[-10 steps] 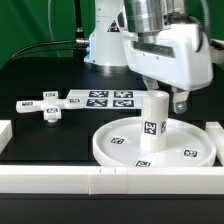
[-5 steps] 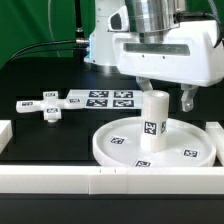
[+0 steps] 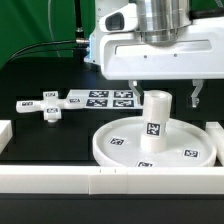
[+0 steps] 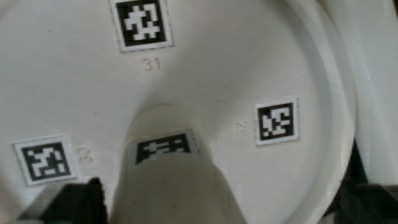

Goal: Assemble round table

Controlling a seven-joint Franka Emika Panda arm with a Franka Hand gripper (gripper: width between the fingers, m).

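**A:** Rotated since a second ago: gripper [image 3: 160,98] now sits broadside over the leg [image 3: 153,120], and its visible finger [image 3: 195,96] is further toward the exterior view's right.
**B:** Surroundings?
**A:** Left to right in the exterior view: cross foot [image 3: 45,107] loose on the table, marker board [image 3: 100,98] just beside it, then disc [image 3: 115,145] with the leg upright at its centre. White rails [image 3: 60,180] fence the front. Gripper body hides what's behind the leg.
**B:** Parts shifted?
**A:** Only the leg, turned slightly.
**B:** Claw?
**A:** Spread wide, straddling the leg top, gripping nothing.
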